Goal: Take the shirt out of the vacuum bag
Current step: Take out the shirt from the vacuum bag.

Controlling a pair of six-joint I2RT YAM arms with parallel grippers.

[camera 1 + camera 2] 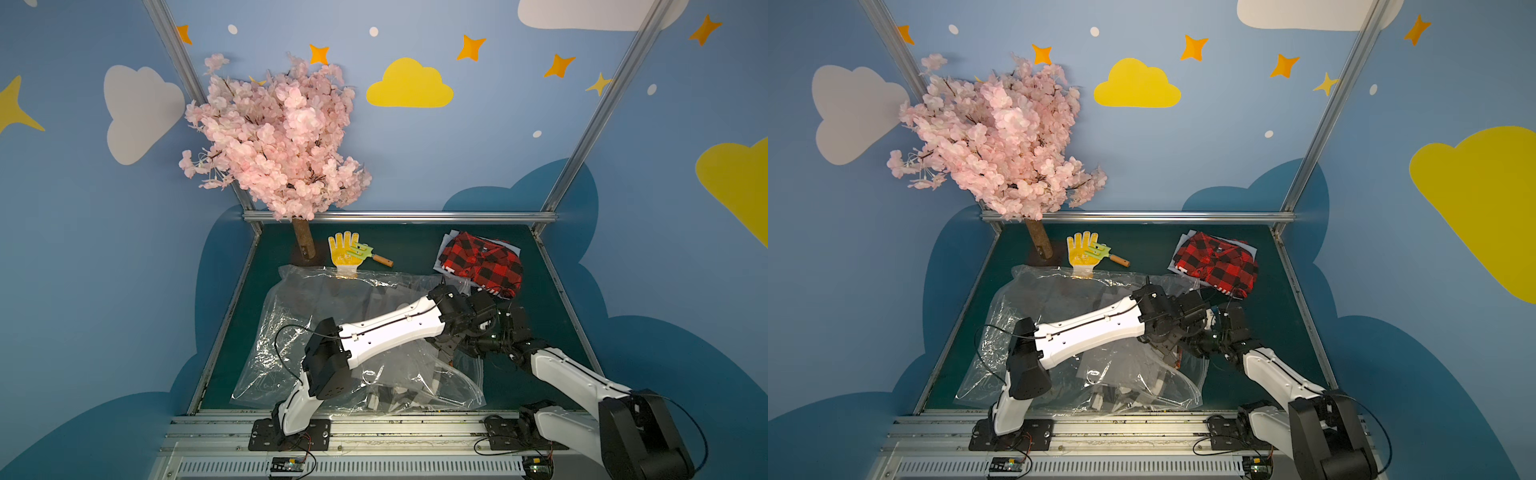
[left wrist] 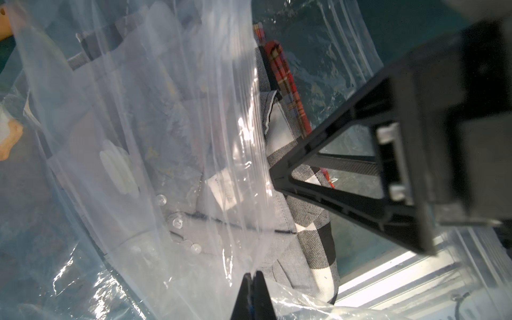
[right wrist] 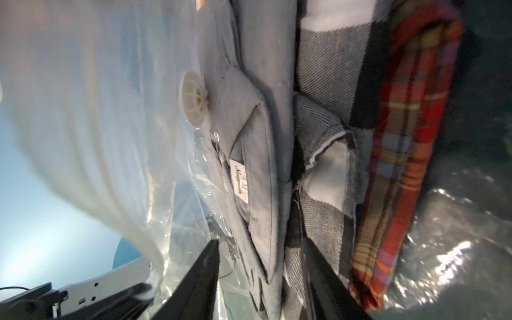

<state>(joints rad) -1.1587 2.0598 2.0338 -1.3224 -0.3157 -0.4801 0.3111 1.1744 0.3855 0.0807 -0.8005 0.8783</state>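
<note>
Worktop (image 1: 415,245), viewed from the near rail. The vacuum bag (image 1: 274,353) sprawls over the middle. Its zip-seal edge (image 2: 346,47) is on the 3 o'clock side, and the mouth gapes there. Both arms meet at that mouth.

Left tool (image 2: 252,278): clenched on the bag's upper film, holding it up off the contents like a tent flap. The round white valve (image 3: 194,101) sits in that raised film.

In the bag: a flat stack of three folded garments.
- Top, right under the valve: gray shirt (image 3: 257,138).
- Middle: black-and-white plaid shirt (image 3: 327,83).
- Bottom: red tartan shirt (image 3: 401,138).

Right tool (image 3: 260,242): in at the mouth, pointing toward 9 o'clock, jaws apart. One finger rides above the gray shirt's near edge, and the other is down at the seam with the plaid layer. A strip of film shows between the upper finger and the cloth, so it looks released, with no bite yet.

What matters for the next move: the gray shirt lies dead ahead of the right tool, with the stack running on deeper into the bag. The right arm is much the nearer, and the left is busy with the film. My guess is the pull would go back toward 3 o'clock. The risk is pinching film or the plaid layer along with the shirt.

Outside the bag, at 1 o'clock: a red-and-black check shirt (image 1: 482,262) lies on a small pile.
</note>
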